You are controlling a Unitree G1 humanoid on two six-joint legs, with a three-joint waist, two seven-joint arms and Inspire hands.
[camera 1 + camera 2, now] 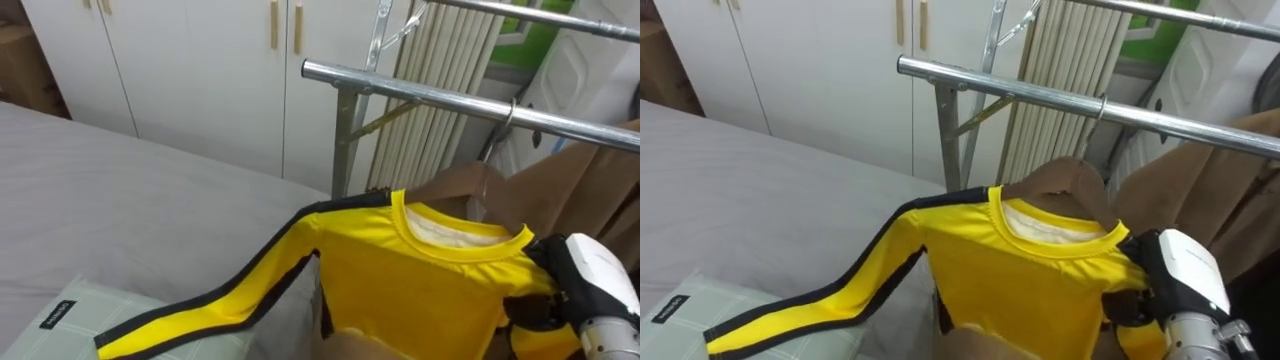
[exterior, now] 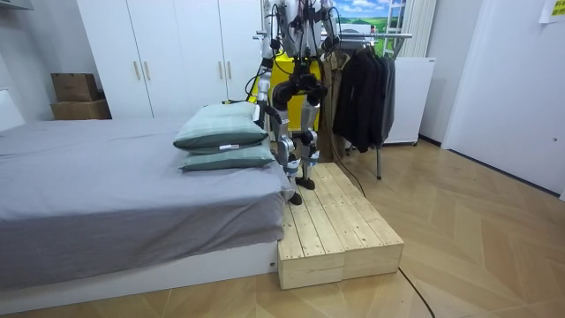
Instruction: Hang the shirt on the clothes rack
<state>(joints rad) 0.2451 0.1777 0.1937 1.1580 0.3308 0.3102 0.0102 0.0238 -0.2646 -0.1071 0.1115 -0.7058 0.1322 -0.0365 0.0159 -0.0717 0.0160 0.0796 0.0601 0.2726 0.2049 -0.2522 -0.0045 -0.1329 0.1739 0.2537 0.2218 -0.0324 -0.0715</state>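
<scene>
bed [image 2: 106, 185]: grey, left | pillows [image 2: 221, 132]: two, green, stacked at its right end | wardrobe [image 2: 168, 53]: white, far | cardboard boxes [image 2: 78, 95]: far left | wooden platform [image 2: 340, 234]: near, touching bed's right side

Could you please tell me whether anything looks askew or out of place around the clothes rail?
Yes: the yellow long-sleeved shirt with black stripes is up by the silver metal rail, but one sleeve stretches sideways down to the pale green pillow instead of hanging. The right hand grips its shoulder.
</scene>
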